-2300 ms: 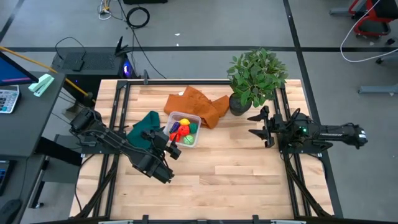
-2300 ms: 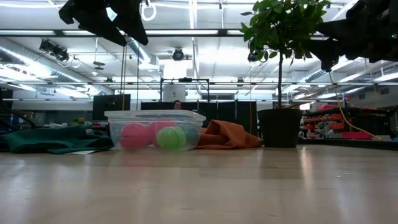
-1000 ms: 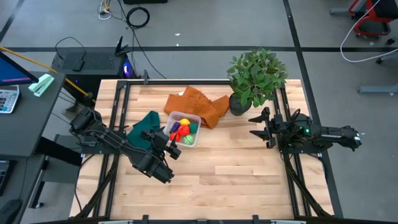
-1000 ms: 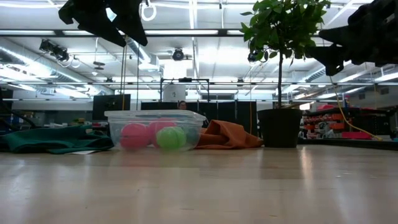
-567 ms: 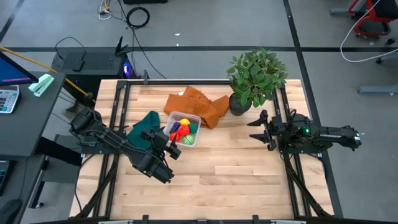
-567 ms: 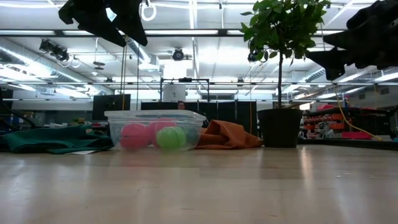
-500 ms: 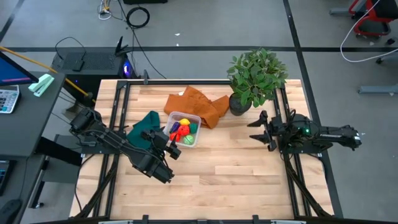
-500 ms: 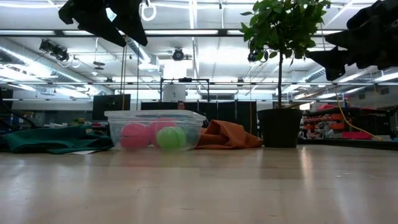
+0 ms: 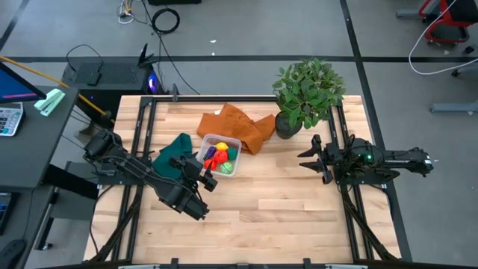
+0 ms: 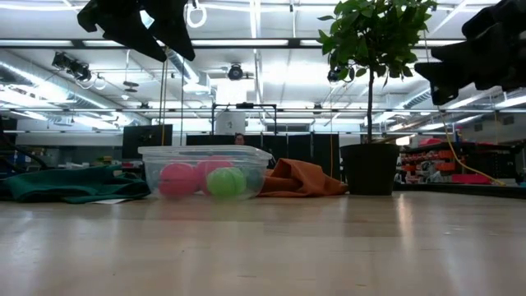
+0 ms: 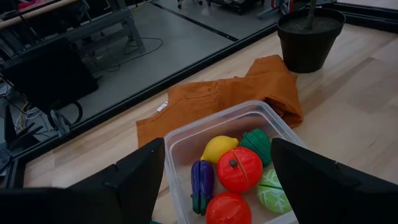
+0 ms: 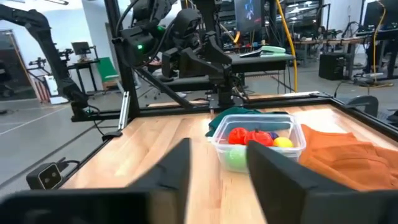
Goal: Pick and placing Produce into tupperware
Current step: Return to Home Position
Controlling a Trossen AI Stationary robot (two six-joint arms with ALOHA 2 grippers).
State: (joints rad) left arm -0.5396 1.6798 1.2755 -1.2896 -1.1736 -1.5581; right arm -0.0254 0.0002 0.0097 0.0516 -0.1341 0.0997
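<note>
Since all six pieces of produce (image 11: 239,169) lie inside the tupperware (image 11: 214,119), the sorting looks finished.
The left hand (image 9: 207,173) hovers just beside the tupperware, fingers apart and empty; the right hand (image 9: 308,158) hangs over the tabletop (image 9: 276,217) near its right edge, likewise apart. Only parking the arms seems left.
</note>
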